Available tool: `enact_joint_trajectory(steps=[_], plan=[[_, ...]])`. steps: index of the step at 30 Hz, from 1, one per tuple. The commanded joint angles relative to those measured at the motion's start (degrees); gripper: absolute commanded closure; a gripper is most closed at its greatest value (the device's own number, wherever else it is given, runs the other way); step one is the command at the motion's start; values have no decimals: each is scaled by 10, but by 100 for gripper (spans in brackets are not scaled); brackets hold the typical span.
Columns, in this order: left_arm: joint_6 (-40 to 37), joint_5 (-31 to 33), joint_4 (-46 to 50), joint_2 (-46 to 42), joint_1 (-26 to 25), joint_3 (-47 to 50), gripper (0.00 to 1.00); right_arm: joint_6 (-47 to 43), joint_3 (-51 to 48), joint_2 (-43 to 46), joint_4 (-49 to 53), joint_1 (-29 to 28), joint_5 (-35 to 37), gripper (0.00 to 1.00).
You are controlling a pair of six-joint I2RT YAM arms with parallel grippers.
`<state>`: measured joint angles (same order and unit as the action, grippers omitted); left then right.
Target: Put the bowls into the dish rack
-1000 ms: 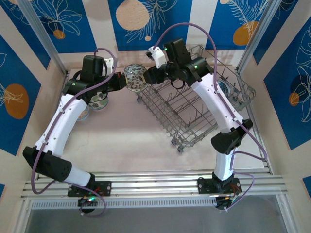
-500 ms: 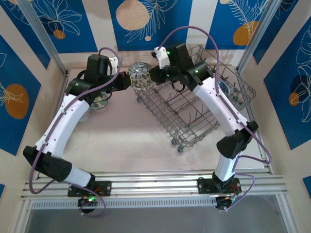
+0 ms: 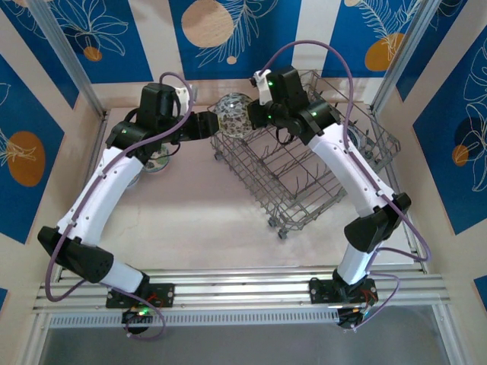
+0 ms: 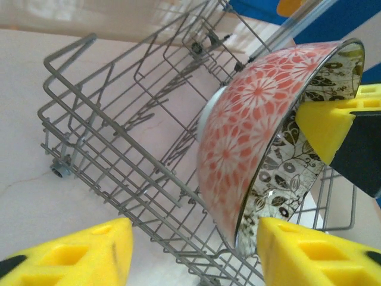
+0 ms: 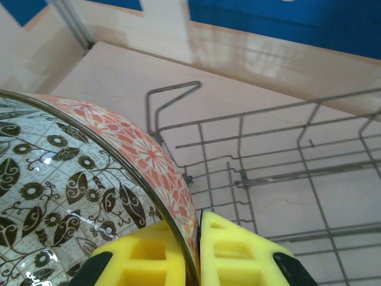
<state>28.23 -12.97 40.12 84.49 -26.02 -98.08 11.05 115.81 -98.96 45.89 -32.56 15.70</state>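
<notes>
Hovering at the rack's [image 3: 304, 179] left corner, a pink flowered bowl [image 3: 233, 115] hangs on edge, its rim pinched tight by the right gripper [image 5: 197, 238]. The left gripper [image 4: 193, 238] is spread wide beside it, grasping nothing. Next, probably: lower it between the tines without snagging those fingers. Another bowl [image 3: 156, 160] waits under the left arm.

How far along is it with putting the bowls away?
Done: one blue bowl seems to sit in the dish rack, behind the right arm. In hand: the right end effector pinches the pink bowl by its rim at the rack's edge; the left end effector is open beside it. Left: at least two bowls on the table.
</notes>
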Motion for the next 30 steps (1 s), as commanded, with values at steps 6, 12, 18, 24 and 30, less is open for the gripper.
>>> enact_joint_trajectory(steps=[6,12,18,24,30], plan=[[-15,40,4,-41,6,14,32,37,-47,76,-52,84,149,100],[-10,37,-1,-59,12,68,30,-58,-189,124,-153,186,326,100],[1,28,-11,-71,22,112,29,-222,-328,143,-338,256,435,100],[0,21,-7,-64,25,111,30,-369,-442,131,-538,278,460,100],[5,23,-6,-62,25,116,31,-445,-484,89,-635,268,487,100]])
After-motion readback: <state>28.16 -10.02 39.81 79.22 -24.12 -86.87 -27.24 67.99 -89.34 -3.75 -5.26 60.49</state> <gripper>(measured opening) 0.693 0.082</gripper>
